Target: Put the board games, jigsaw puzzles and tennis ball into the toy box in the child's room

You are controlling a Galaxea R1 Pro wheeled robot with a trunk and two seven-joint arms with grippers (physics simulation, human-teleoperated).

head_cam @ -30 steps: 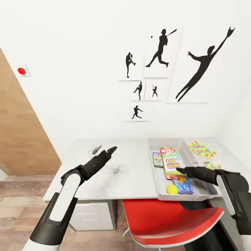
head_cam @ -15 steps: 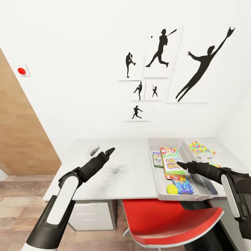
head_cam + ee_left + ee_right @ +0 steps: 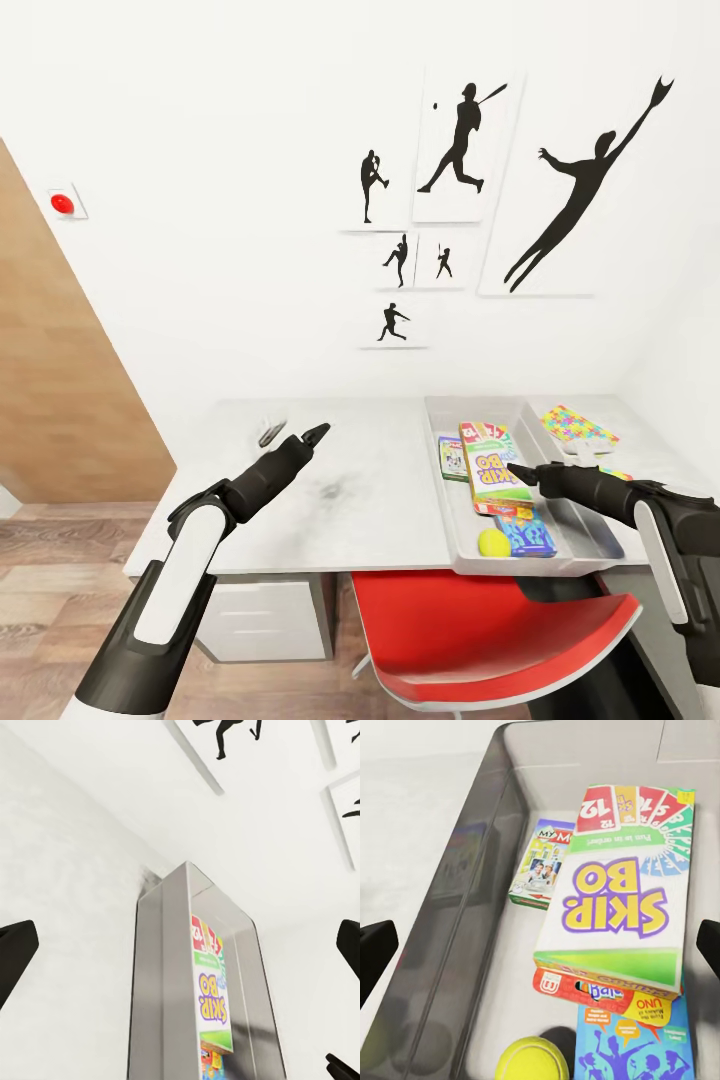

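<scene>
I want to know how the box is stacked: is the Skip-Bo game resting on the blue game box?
Touching. The right wrist view shows the Skip-Bo game lying across the blue game box's upper end inside the toy box, with no gap.

I count three board games (image 3: 615, 900) and one tennis ball (image 3: 531, 1063) in one toy box (image 3: 455, 545), two jigsaw puzzles (image 3: 578, 425) on one table (image 3: 370, 500), one red chair (image 3: 480, 640).

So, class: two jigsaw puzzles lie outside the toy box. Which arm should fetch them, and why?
Probably the right arm: it hovers over the toy box, with the jigsaw puzzles just beyond its right side. The left arm is across the table.
</scene>
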